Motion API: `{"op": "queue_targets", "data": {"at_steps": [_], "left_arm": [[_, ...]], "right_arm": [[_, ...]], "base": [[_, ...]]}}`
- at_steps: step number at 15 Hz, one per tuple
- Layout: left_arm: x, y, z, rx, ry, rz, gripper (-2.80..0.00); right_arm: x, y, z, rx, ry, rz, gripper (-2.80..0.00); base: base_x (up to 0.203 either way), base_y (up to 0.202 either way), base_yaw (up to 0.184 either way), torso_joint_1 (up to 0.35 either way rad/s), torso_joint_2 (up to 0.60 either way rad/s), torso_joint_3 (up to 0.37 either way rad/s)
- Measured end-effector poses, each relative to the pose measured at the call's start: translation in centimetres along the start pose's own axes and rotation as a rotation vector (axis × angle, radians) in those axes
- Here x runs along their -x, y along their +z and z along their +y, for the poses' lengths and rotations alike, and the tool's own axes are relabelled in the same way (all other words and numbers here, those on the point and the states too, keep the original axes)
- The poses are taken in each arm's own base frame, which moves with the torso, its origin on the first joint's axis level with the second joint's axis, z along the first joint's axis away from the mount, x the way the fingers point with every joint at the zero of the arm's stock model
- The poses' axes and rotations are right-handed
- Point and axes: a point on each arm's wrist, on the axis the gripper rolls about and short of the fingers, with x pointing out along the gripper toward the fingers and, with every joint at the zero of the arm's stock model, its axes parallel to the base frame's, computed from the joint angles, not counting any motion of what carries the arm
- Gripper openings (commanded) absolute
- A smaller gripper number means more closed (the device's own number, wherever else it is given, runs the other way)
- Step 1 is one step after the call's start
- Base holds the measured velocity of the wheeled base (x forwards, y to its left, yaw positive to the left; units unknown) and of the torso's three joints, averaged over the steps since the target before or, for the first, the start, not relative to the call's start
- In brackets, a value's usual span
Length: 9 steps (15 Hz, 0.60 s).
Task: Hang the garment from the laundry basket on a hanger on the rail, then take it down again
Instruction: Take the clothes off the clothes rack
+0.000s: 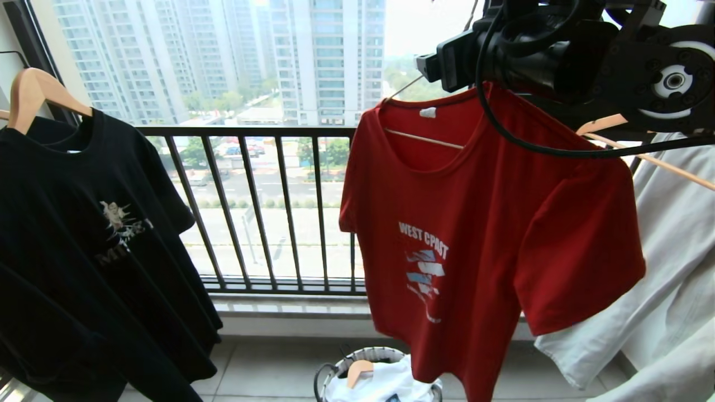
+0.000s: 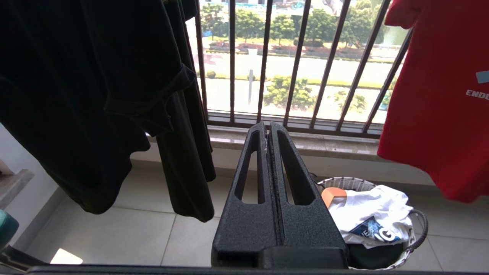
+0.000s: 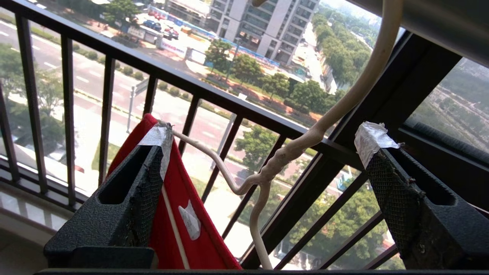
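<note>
Head view: the shirt is hanging on the hanger up by the window, so the hanging half looks done and taking it down is just starting. The right hand is spread wide around the hanger's neck, gripping nothing. The left hand is pressed together, parked low. A black tee, pale trousers and the basket are crowding close.

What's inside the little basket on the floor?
Inside the laundry basket lies a crumpled white cloth with a dark print, and a light wooden hanger pokes out. Something black shows beneath the cloth.
</note>
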Motion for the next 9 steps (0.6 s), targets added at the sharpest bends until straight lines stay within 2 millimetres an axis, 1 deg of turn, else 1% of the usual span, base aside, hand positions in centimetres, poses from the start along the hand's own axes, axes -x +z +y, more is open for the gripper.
{"op": "queue_targets", "data": {"at_steps": [1, 9], "left_arm": [[0.0, 0.0, 0.0, 0.0, 0.0, 0.0, -2.8], [0.0, 0.0, 0.0, -0.001, 0.0, 0.0, -2.8]], "right_arm": [[-0.05, -0.06, -0.01, 0.0, 0.002, 0.0, -2.8], [0.26, 0.27, -0.29, -0.002, 0.002, -0.009, -2.8]], "base": [[0.0, 0.0, 0.0, 0.0, 0.0, 0.0], [0.0, 0.0, 0.0, 0.0, 0.0, 0.0]]}}
